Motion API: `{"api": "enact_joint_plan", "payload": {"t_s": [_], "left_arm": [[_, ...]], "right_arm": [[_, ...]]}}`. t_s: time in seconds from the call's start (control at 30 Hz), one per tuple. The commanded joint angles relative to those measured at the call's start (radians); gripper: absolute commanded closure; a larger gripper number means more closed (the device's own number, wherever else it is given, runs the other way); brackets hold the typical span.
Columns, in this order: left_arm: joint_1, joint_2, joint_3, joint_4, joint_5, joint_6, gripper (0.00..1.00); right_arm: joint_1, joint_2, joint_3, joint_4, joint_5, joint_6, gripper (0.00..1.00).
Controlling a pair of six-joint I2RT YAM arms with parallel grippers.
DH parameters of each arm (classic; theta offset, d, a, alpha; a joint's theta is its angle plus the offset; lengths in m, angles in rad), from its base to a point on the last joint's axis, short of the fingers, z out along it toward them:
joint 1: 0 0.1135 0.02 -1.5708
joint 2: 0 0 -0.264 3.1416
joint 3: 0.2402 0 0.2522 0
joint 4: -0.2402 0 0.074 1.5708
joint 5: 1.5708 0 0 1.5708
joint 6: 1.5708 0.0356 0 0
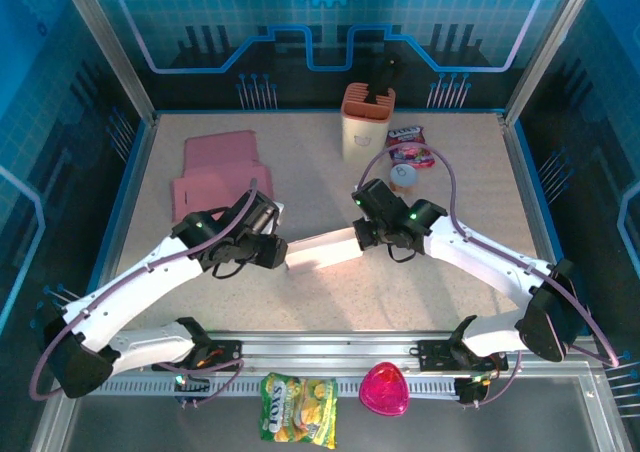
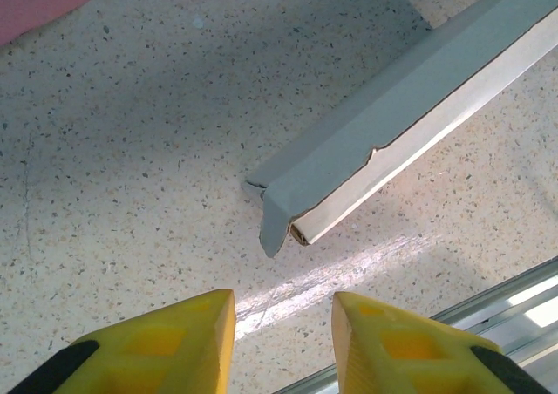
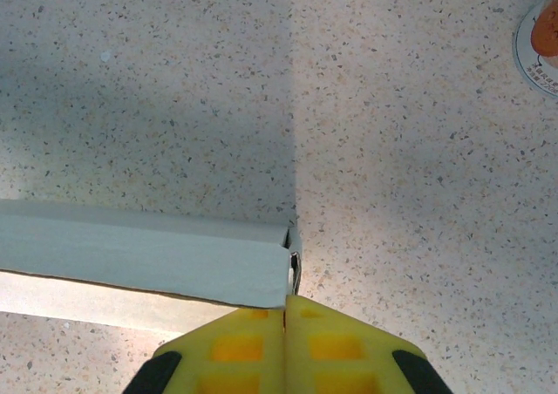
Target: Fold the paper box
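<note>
Box (image 1: pixel 318 249) is held mid-frame above the surface (image 1: pixel 450 292) in the top view, between both arms. It is already a long narrow folded form. Right gripper (image 3: pixel 286 324) is clenched at the box's right end, apparently pinching the end flap. Left gripper (image 2: pixel 283 324) is parted and empty, just short of the left end, where a corner flap hangs loose. Judgement: the long sides look done, the end flaps are left.
</note>
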Motion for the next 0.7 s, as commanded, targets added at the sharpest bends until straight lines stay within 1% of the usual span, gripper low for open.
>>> {"api": "enact_joint_plan", "payload": {"t_s": [0.0, 0.1, 0.2, 0.67], "left_arm": [[0.004, 0.029, -0.004, -0.011, -0.004, 0.005, 0.65], [0.004, 0.073, 0.005, -0.004, 0.010, 0.001, 0.66], [0.005, 0.083, -0.001, 0.018, 0.012, 0.002, 0.67], [0.006, 0.115, 0.008, 0.046, -0.011, 0.024, 0.79]], "right_arm": [[0.014, 0.017, 0.017, -0.046, 0.015, 0.017, 1.00], [0.014, 0.015, 0.019, -0.050, 0.017, 0.016, 1.00], [0.015, 0.014, 0.017, -0.050, 0.019, 0.016, 1.00], [0.014, 0.011, 0.014, -0.047, 0.014, 0.019, 1.00]]}}
